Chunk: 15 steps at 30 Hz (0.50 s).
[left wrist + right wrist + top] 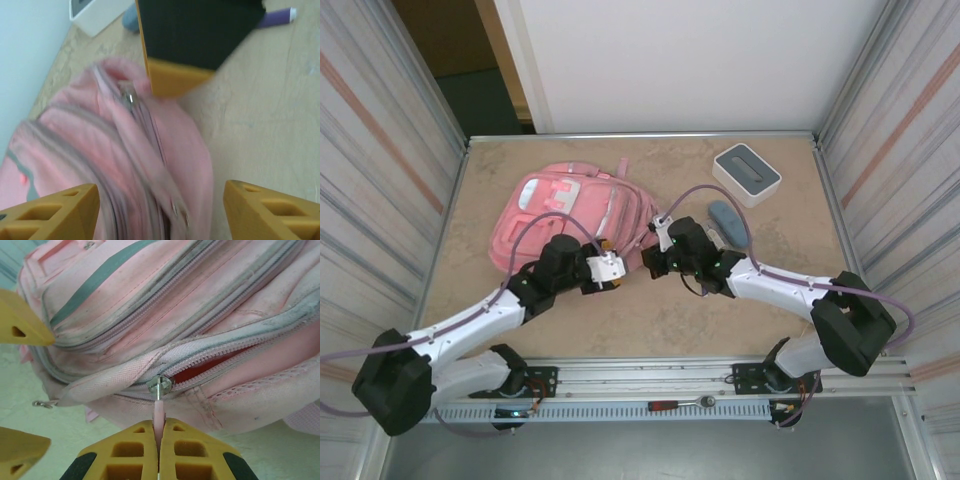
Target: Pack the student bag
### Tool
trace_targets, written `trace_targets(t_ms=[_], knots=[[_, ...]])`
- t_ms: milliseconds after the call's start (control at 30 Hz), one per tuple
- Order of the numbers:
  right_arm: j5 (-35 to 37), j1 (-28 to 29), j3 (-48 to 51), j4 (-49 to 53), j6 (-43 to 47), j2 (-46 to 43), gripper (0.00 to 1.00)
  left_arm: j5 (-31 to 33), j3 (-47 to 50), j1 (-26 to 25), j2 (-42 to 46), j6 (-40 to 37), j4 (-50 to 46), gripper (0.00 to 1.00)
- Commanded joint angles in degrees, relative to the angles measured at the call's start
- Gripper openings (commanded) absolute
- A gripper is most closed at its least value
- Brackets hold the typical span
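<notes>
Right wrist view: shows the right gripper (159, 440) pressed fully together on the pink zipper pull (158, 412), just below the metal slider (160, 384). Faces the student bag (175, 300) side-on, pink fabric with grey zip lines running across. Shows the zip parted to the right of the slider, with red lining (210, 369) in the gap (a narrow slit, not a wide mouth). Catches the left gripper (52, 392) at the left edge, yellow fingers spread well apart, one high and one low, beside the bag's end.

Left wrist view, blurred: looks along the bag's top from between two yellow fingers (55, 212), again standing wide, with pink fabric between them. Cannot tell through the blur whether either finger touches the fabric; sees nothing clamped. Takes in the right gripper's black and yellow body just beyond the bag.

Top external view: finds the bag lying flat on the left half of the tan table (650, 320), both grippers meeting at its right edge, close together. Places a white-and-grey box (747, 172) at the far right, well apart from the bag, and a small blue-grey object (725, 217) near that box.
</notes>
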<state>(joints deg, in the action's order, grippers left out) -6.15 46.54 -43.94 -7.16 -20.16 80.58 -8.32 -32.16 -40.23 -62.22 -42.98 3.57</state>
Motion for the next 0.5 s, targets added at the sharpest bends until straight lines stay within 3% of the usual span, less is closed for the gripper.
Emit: trace_targets(t_ms=[0, 167, 333, 467], knots=[[-2.6, 1.3, -2.6, -3.2, -0.3, -2.5, 0.0, 1.5, -3.2, -0.7, -3.7, 2.1, 1.8, 0.6], [-2.6, 1.8, -1.6, -2.6, 0.2, -3.4, 0.0, 3.9, -4.2, -0.4, -6.7, 1.3, 0.9, 0.38], [-1.2, 1.7, 0.2, -0.1, 1.8, -4.3, 0.0, 1.6, -3.3, 2.9, -5.2, 1.8, -0.6, 0.11], [3.0, 1.1, 1.3, 3.8, 2.0, -4.6, 0.0, -3.6, -1.8, 4.6, -2.2, 0.9, -2.1, 0.04]])
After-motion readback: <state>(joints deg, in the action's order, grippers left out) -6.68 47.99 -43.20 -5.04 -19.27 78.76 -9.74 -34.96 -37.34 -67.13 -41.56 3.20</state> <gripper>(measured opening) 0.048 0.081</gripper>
